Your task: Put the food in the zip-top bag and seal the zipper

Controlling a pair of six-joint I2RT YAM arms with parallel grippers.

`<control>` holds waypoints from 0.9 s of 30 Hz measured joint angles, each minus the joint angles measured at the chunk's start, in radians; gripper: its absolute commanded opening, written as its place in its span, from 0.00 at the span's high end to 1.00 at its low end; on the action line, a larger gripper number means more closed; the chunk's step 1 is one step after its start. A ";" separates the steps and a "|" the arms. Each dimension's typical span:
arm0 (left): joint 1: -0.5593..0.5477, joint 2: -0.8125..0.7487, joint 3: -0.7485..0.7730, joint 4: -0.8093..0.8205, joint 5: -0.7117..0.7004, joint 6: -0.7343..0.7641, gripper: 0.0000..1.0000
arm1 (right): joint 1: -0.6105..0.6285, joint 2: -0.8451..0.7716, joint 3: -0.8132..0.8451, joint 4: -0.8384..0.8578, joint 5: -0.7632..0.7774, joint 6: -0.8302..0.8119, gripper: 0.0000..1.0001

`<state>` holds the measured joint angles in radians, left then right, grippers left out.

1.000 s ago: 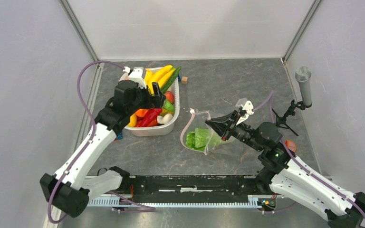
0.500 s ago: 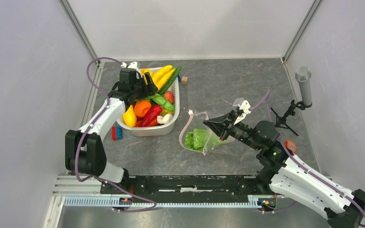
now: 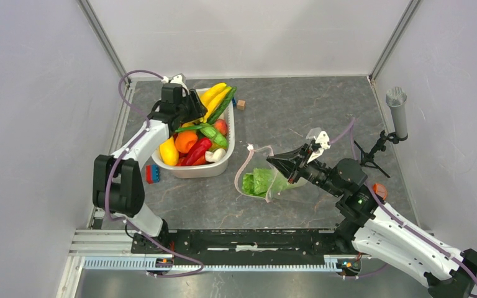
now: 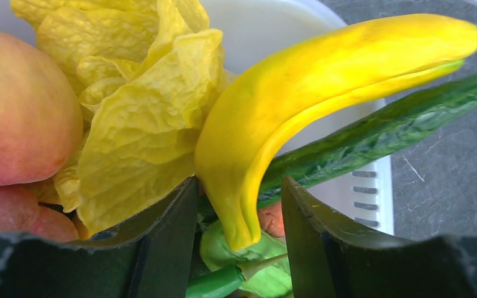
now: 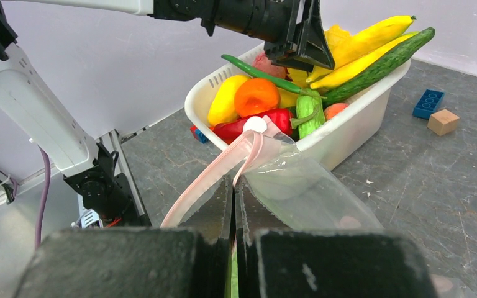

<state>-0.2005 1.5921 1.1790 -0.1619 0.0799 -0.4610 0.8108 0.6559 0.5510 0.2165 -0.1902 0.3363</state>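
The white tub [image 3: 223, 162] holds the food: yellow bananas [image 3: 214, 96], a green cucumber, an orange, red and yellow peppers. My left gripper [image 3: 194, 112] is over the tub's far left. In the left wrist view its fingers stand open on either side of a banana's [image 4: 323, 81] lower tip, with a gap on the right side. The zip-top bag [image 3: 282, 186] lies mid-table with a green cabbage [image 3: 259, 181] inside. My right gripper [image 5: 234, 186] is shut on the bag's mouth edge and lifts the pink zipper [image 5: 211, 177], so the mouth gapes toward the tub.
A wooden block [image 3: 241, 105] lies right of the tub's far corner, a blue block [image 5: 428, 103] beside it. Another blue block [image 3: 152, 174] sits left of the tub. A grey microphone on a stand [image 3: 397, 112] is at the right wall.
The left arm has reached farther back over the tub, and its jaws have narrowed around the banana's tip. The right gripper and the bag have barely moved.
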 measured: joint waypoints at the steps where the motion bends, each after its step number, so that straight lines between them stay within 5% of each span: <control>1: 0.000 0.013 0.000 0.001 0.000 0.000 0.43 | 0.000 0.000 0.000 0.000 0.000 0.002 1.00; 7: 0.000 0.038 0.000 0.001 0.000 0.000 0.44 | 0.000 0.000 0.000 0.001 0.000 0.007 1.00; 14: 0.000 0.038 0.000 0.007 0.000 -0.002 0.82 | 0.000 -0.004 0.000 0.001 0.007 0.008 1.00; 27: 0.000 -0.073 0.000 -0.015 0.003 -0.004 0.98 | 0.000 -0.018 -0.006 0.010 0.012 0.016 1.00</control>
<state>-0.2005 1.5192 1.1786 -0.1772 0.0826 -0.4652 0.8108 0.6380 0.5453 0.2268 -0.1780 0.3523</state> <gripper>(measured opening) 0.238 0.009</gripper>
